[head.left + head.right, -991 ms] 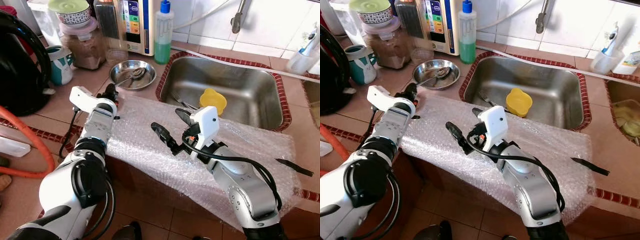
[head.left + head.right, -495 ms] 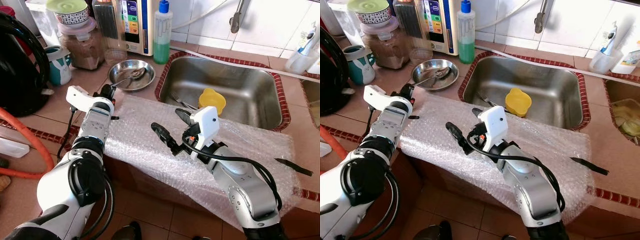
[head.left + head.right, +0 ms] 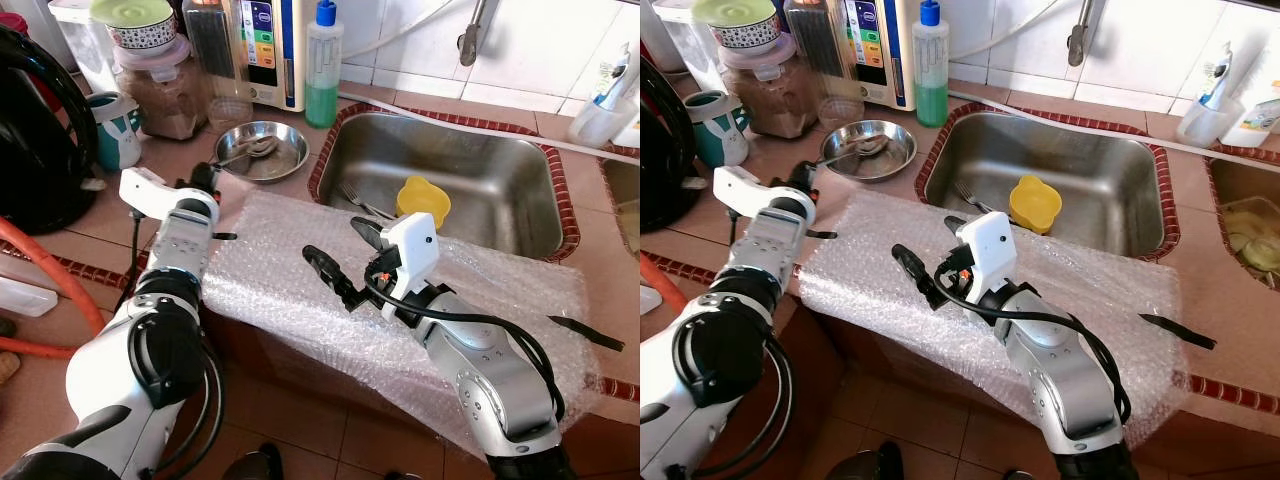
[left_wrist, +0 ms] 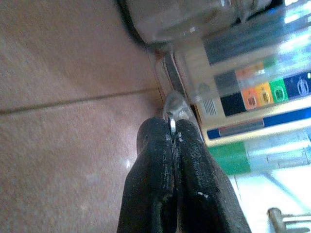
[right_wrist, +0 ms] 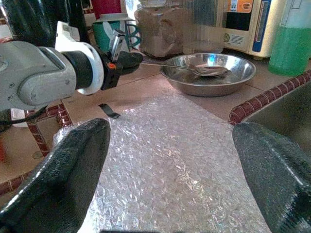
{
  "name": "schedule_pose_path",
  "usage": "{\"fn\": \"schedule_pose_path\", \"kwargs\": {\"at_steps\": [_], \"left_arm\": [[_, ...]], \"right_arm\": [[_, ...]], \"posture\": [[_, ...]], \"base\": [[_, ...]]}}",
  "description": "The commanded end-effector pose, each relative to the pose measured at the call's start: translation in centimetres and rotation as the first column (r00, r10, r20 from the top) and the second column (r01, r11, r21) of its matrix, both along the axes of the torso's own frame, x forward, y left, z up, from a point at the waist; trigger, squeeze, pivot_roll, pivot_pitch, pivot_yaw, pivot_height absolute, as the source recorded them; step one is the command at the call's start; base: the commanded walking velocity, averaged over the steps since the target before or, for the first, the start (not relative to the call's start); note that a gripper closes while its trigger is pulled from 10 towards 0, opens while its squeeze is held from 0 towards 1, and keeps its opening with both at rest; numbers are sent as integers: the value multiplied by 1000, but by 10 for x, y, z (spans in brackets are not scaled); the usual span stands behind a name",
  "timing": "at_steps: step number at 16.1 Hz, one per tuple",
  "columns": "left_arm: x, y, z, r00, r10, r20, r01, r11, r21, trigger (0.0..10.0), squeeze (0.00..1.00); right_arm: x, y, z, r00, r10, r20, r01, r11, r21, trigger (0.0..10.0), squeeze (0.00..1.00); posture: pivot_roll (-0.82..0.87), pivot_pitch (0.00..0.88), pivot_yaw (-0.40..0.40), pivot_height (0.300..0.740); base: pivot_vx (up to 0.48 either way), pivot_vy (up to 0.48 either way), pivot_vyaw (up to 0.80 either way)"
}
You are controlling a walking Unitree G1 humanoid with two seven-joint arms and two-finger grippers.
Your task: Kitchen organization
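A steel bowl (image 3: 282, 160) sits on the tiled counter left of the sink. A metal spoon (image 3: 250, 151) rests with its head inside it and its handle sticking out over the rim. My left gripper (image 3: 206, 178) is shut on the end of that handle (image 4: 173, 108), low over the counter beside the bowl; the right wrist view shows the same grip (image 5: 136, 58). My right gripper (image 3: 338, 246) hovers open over a sheet of bubble wrap (image 3: 290, 290), with nothing between its fingers (image 5: 65, 174).
The sink (image 3: 470, 150) holds a yellow cup (image 3: 424, 198) and a fork (image 3: 360, 204). A green soap bottle (image 3: 322, 70), a jar (image 3: 160, 92), a teal mug (image 3: 112, 130) and a black appliance (image 3: 35, 130) crowd the back left. A black strip (image 3: 585, 333) lies far right.
My left gripper has shifted a little to the left with the spoon handle, drawing the spoon's head leftward in the bowl. The right arm has stayed put.
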State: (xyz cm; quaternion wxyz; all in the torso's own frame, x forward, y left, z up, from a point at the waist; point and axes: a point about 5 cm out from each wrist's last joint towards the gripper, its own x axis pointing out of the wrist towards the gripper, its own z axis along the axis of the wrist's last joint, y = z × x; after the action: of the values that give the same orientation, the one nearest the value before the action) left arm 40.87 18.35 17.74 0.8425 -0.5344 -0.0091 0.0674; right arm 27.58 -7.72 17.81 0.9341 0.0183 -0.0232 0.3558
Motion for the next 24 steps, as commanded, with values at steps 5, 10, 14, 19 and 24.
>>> {"fn": "schedule_pose_path", "kwargs": {"at_steps": [5, 10, 14, 19, 24], "left_arm": [[4, -3, 26, 991, -43, 130, 49, 998, -46, 0, 0], [-1, -28, 18, 955, -212, 207, 233, 969, -79, 0, 0], [-12, -60, 19, 896, -341, 284, 378, 921, -88, 0, 0], [-24, -95, 22, 834, -437, 337, 493, 864, -99, 0, 0], [-60, -151, 25, 715, -578, 394, 658, 746, -100, 0, 0]], "right_arm": [[1, 2, 4, 1000, 13, 16, -13, 1000, 5, 10000, 0], [5, 0, 7, 1000, -2, 26, 2, 1000, 6, 10000, 0], [26, -3, 20, 997, -74, -3, 73, 989, 127, 10000, 0], [35, 0, 31, 994, -68, -81, 90, 951, 296, 10000, 0], [55, -9, 56, 973, -34, -228, 191, 670, 718, 10000, 0]], "posture": [[-51, 123, 13, 740], [-44, 122, 10, 740], [-33, 121, 4, 740], [-31, 120, -3, 740], [-27, 122, -8, 740]], "base": [[0, 0, 0], [0, 0, 0], [0, 0, 0], [0, 0, 0], [0, 0, 0]]}}
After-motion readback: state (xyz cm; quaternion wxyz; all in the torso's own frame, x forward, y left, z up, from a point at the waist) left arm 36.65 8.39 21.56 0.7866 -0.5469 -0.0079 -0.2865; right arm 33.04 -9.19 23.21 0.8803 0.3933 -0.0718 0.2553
